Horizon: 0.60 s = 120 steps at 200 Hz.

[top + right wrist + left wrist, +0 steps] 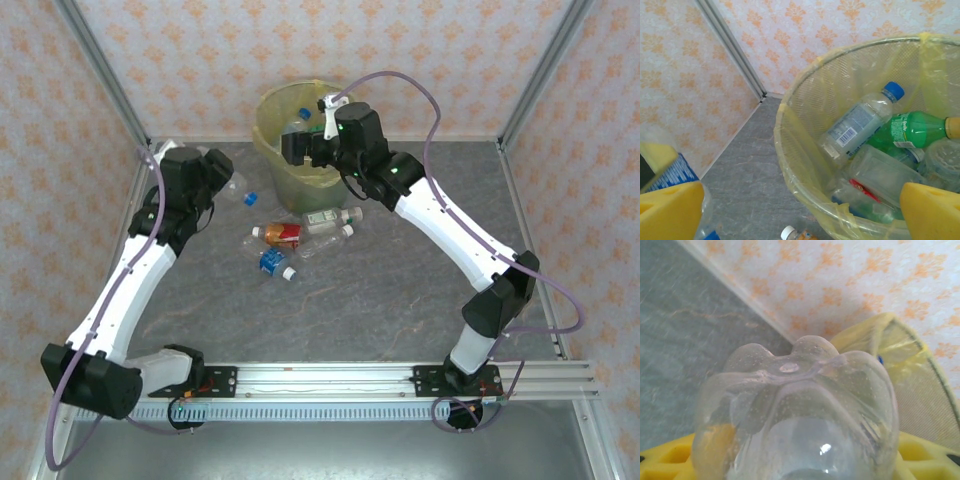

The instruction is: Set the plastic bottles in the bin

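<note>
No word or number can be read. A barcode is seen on the label of a clear bottle (855, 125) in the bin (800, 110); lettering on a green bottle (920, 129) is blurred

Translucent-yellow-lined round mesh bin (810, 95) below right gripper (800, 215); green plastic bottle (915, 129) inside. Between left gripper's (797, 465) yellow pads (670, 462), clear plastic bottle (795, 405). White walls (840, 280), orange floral; grey marbled tabletop (680, 340).
</note>
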Each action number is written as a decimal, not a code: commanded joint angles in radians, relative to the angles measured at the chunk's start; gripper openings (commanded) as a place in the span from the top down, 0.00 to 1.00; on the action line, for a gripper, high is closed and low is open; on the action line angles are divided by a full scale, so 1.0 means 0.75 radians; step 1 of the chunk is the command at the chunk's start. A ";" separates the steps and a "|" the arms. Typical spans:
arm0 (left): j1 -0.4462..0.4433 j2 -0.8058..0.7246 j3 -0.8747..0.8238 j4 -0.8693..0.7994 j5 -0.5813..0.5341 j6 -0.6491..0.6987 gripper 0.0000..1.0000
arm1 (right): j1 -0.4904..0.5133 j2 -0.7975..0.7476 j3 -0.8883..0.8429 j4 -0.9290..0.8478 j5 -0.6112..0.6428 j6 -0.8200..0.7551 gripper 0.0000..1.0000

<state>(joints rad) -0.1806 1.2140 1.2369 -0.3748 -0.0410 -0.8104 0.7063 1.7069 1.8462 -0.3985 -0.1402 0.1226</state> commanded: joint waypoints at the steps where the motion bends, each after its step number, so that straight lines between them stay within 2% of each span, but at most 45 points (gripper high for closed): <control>1: 0.002 0.072 0.146 0.096 -0.001 0.119 0.41 | 0.009 -0.048 0.045 -0.024 0.088 0.022 0.00; 46: -0.023 0.292 0.434 0.167 0.105 0.191 0.41 | 0.009 -0.090 0.028 -0.029 0.156 0.043 0.00; 120: -0.133 0.662 0.887 0.099 0.111 0.411 0.41 | 0.007 -0.177 -0.009 -0.050 0.274 0.051 0.00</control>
<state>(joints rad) -0.2527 1.6409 1.7969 -0.2813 0.0254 -0.5888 0.7063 1.6230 1.8458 -0.4263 0.0059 0.1490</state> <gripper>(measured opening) 0.589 0.996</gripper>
